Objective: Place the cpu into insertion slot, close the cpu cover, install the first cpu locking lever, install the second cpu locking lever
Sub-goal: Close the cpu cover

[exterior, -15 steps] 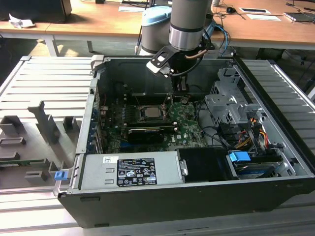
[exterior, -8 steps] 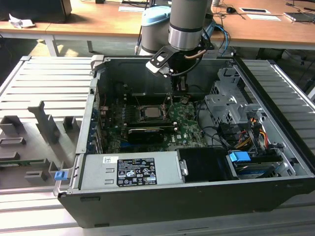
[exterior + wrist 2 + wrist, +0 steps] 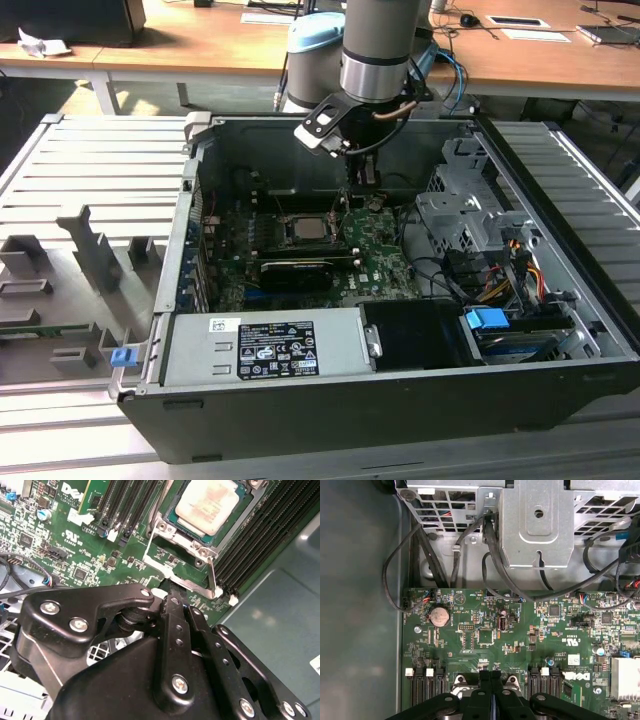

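Observation:
The cpu (image 3: pixel 207 502), pale silver on top, lies flat in the insertion slot (image 3: pixel 167 525) on the green board; the exterior view shows the cpu (image 3: pixel 305 228) mid-board. The cpu cover (image 3: pixel 186 581), a silvery frame, stands tilted up from the slot's edge, with bare board showing through its window. My gripper (image 3: pixel 172 591) is shut with nothing held, its tips at the cover's free edge. In the exterior view the gripper (image 3: pixel 360 190) hangs just to the right of the slot. The shut fingers (image 3: pixel 491 680) also show in the first wrist view. A thin metal lever (image 3: pixel 214 577) sticks out beside the cover.
Long black memory slots (image 3: pixel 255 535) flank the socket. A long black card (image 3: pixel 295 270) lies in front of the cpu, a grey power supply (image 3: pixel 270 345) nearer still. A drive cage (image 3: pixel 455 215) and cables (image 3: pixel 500 270) fill the exterior view's right. The case walls (image 3: pixel 185 230) enclose the board.

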`<state>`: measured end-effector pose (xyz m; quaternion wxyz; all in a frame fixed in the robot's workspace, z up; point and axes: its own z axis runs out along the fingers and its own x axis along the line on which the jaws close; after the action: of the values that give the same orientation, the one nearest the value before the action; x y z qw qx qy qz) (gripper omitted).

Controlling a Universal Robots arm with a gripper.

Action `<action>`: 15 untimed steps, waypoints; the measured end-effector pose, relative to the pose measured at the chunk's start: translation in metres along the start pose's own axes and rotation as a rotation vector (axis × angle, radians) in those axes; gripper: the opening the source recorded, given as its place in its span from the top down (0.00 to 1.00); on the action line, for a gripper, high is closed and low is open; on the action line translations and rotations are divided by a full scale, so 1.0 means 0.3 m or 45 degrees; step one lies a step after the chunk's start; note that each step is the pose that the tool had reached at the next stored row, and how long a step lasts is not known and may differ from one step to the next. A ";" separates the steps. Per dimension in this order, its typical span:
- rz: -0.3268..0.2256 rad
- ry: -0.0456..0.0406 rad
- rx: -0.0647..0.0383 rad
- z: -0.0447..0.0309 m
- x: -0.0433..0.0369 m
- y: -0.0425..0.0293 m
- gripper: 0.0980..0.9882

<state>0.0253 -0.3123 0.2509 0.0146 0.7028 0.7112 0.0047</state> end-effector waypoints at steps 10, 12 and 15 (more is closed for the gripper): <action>0.000 0.000 0.000 0.000 0.000 -0.009 0.99; 0.000 0.000 0.000 0.000 0.000 -0.011 0.99; 0.000 0.000 0.000 0.000 0.000 -0.013 0.99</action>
<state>0.0215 -0.3124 0.2509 0.0146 0.7029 0.7112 0.0047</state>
